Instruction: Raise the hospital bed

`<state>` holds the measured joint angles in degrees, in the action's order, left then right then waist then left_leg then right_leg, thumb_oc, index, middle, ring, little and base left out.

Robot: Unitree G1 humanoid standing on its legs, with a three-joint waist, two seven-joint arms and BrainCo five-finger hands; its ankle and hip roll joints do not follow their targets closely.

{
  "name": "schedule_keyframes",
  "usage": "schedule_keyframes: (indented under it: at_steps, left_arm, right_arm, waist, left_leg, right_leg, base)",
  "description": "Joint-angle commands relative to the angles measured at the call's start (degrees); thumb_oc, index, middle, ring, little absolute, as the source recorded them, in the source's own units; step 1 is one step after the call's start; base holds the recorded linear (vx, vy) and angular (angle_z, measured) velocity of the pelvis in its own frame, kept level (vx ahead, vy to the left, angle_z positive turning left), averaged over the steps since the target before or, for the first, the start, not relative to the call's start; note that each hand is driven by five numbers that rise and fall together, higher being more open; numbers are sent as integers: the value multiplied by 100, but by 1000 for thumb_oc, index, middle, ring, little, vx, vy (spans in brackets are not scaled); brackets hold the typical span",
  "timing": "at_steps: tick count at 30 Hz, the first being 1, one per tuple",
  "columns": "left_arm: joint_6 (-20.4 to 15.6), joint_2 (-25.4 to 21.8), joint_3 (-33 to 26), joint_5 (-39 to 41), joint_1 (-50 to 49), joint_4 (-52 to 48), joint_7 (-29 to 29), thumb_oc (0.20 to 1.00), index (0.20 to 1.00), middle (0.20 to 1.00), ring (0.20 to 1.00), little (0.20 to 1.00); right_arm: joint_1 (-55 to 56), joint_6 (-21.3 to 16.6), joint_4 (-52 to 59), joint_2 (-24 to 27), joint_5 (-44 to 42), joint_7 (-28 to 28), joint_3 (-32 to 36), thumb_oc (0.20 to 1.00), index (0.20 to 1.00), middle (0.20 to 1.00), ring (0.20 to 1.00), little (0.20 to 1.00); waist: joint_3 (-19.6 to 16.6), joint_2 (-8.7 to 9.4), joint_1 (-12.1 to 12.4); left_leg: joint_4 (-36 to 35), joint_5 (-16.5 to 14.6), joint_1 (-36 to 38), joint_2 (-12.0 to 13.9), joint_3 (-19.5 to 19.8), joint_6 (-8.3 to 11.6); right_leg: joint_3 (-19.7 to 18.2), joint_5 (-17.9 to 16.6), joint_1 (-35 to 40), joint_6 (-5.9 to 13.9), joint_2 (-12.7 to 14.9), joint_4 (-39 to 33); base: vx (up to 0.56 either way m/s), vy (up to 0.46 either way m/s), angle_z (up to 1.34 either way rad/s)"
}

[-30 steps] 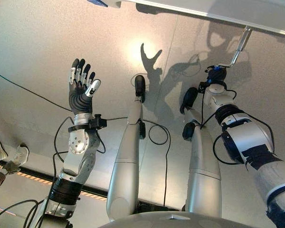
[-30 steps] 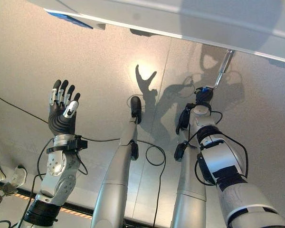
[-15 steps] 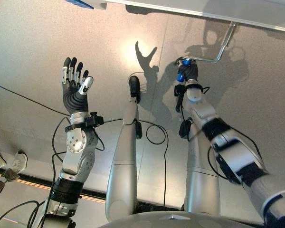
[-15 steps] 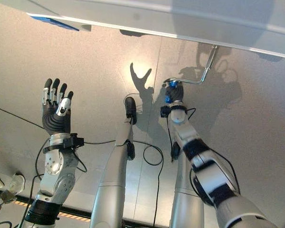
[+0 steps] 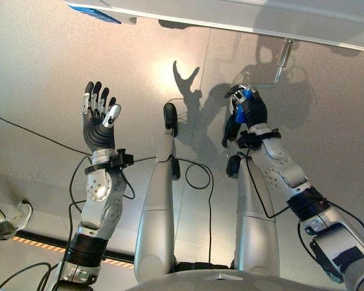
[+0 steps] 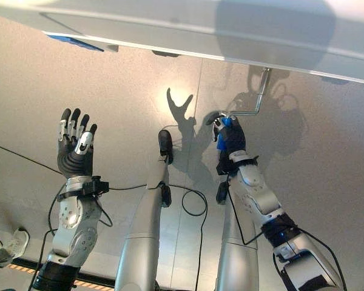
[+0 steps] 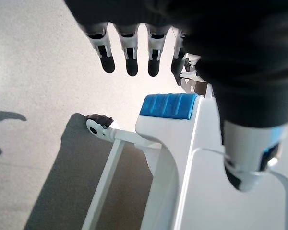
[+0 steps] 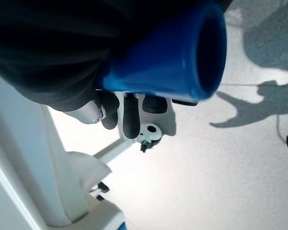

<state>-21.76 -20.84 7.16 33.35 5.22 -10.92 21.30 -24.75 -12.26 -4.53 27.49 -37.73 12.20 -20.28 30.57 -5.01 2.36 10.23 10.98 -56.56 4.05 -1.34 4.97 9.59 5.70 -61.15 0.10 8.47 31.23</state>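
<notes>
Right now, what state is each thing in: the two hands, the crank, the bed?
Right hand: shut on the crank's blue grip.
Blue grip: held in the right hand.
Crank rod: bent metal, running from the bed's underside to the grip.
Left hand: open, raised, holding nothing.
Bed frame: in front, white.

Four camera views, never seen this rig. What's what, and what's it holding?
A humanoid robot looks down past its arms at the floor. Two pictures come from its head cameras, set slightly apart; the other two from cameras on each wrist. Its right hand is curled round the blue grip of a bent metal crank that hangs from the white bed frame in front. Its left hand is raised, fingers straight, holding nothing; its wrist camera shows a blue corner piece on the bed's white end board.
</notes>
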Motion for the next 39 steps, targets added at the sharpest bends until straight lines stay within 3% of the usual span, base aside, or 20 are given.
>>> schedule_keyframes:
  at_steps: [1,8,13,21,26,35,39]
  left_arm:
    - [-295,-224,-333,-96,-284,-378,-79,1000,1000,1000,1000,1000]
    - [-384,-193,-541,-39,-332,-319,-169,1000,1000,1000,1000,1000]
    - [-404,-161,-591,37,-378,-322,-221,1000,1000,1000,1000,1000]
    - [-454,-189,-721,8,-397,-388,-223,1000,1000,1000,1000,1000]
    - [-485,-226,-789,-17,-362,-337,-179,1000,1000,1000,1000,1000]
    - [-477,-281,-607,239,-480,-312,-349,1000,1000,1000,1000,1000]
    - [-485,-326,-407,382,-399,-268,-446,1000,1000,1000,1000,1000]
  right_arm:
    - [122,-1003,1099,-32,359,-148,459,200,200,200,200,200]
    - [599,-1370,1198,-267,287,258,1562,200,200,200,200,200]
    - [677,-1525,1079,-429,187,464,1999,200,200,200,200,200]
    - [765,-1731,720,-522,555,1258,2884,200,200,200,200,200]
    - [627,-1445,-327,-306,985,1895,3084,200,200,200,200,200]
    - [40,-783,-2042,134,1425,2219,2741,200,200,200,200,200]
    - [-719,-577,-3421,221,1129,2095,2283,200,200,200,200,200]
  waist:
    - [-78,197,-200]
    - [-78,306,-329]
    - [-78,330,-362]
    - [-78,342,-440]
    - [-78,351,-439]
    - [-78,309,-324]
    - [-78,256,-235]
  left_leg:
    - [548,-838,195,-401,-164,-232]
    - [481,-865,373,-399,-172,-215]
    - [461,-883,443,-396,-182,-215]
    - [457,-913,438,-394,-178,-204]
    - [479,-939,417,-404,-181,-221]
    - [483,-930,390,-398,-190,-228]
    - [479,-915,367,-391,-196,-222]
  right_leg:
    - [-219,-888,525,730,-38,-1384]
    - [-245,-879,704,738,-72,-1482]
    - [-257,-873,774,735,-88,-1512]
    - [-278,-840,777,724,-122,-1531]
    - [-296,-852,769,715,-127,-1545]
    - [-303,-863,734,703,-123,-1523]
    - [-292,-875,717,693,-124,-1535]
  base:
    - [2,-40,3]
    - [1,-26,0]
    - [2,-17,-5]
    - [0,0,0]
    - [0,0,0]
    - [-1,-1,-1]
    - [0,0,0]
